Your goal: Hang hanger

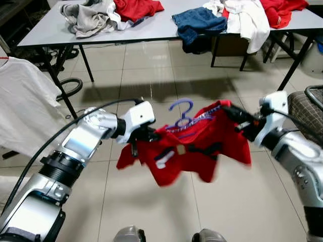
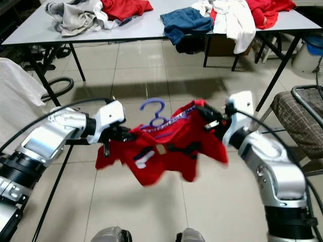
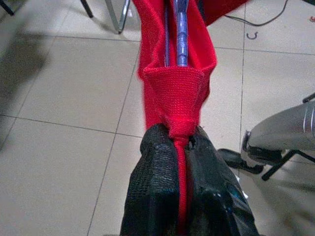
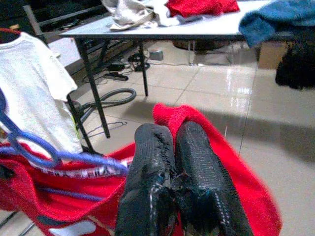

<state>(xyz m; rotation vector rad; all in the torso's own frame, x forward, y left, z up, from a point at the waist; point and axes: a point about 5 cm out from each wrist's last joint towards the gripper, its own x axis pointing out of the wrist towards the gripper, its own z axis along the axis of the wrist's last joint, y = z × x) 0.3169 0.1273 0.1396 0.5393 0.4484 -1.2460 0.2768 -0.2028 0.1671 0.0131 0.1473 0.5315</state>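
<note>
Left eye view, hanger (image 1: 181,115) between grippers

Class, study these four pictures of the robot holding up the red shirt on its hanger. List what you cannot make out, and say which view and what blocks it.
- Purple hanger: its arms are hidden inside the red shirt, eye views.
- Shirt's print: blurred and crumpled, unreadable.
- Rail of the rack: cut off at the left edge, where a white shirt hangs.
- Left gripper and right gripper: cloth covers what the fingertips pinch, wrist views.
</note>
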